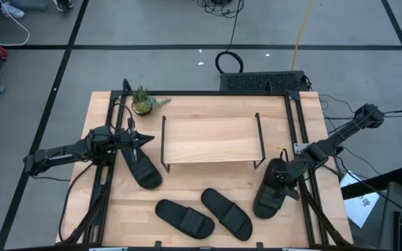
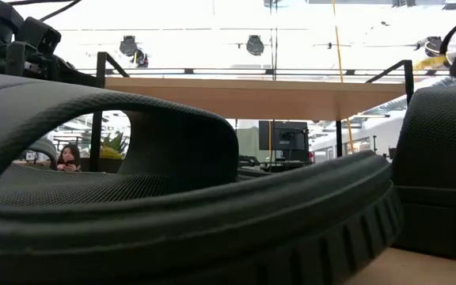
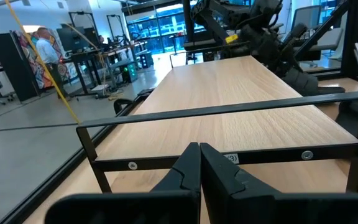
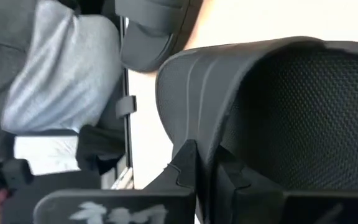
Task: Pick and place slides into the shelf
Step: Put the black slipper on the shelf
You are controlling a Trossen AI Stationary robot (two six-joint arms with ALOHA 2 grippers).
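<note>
1. Jaws on the right gripper (image 4: 199,163) are pinched onto the strap edge of a slide; in the right wrist view the two dark fingers meet on the strap's rim with no gap showing.
2. That held slide (image 1: 271,188) lies at the lower right of the high view, just right of the shelf's right legs and touching the desk (image 1: 187,195); I cannot tell whether it has left the surface.
3. Jaws on the left gripper (image 3: 199,163) are closed with nothing visible between them in the left wrist view, which looks across the plank top of the shelf (image 1: 211,139).
4. In the high view the left gripper (image 1: 135,137) sits at middle left, above one end of another slide (image 1: 139,166) that lies just left of the shelf; they do not touch.
5. Two more slides, the left one (image 1: 184,217) and the right one (image 1: 226,213), lie side by side near the lower centre of the high view, in front of the shelf, neither gripped.
6. No slide is on the shelf, so the task looks to be at its first pick: the grasp on the right is just made.
7. Next, I judge, the right arm must lift the slide clear of the desk, carry it toward frame centre, and clear the black wire upright before setting it down.
8. A small potted plant (image 1: 144,102) stands at the upper left of the desk, well apart from this work.
</note>
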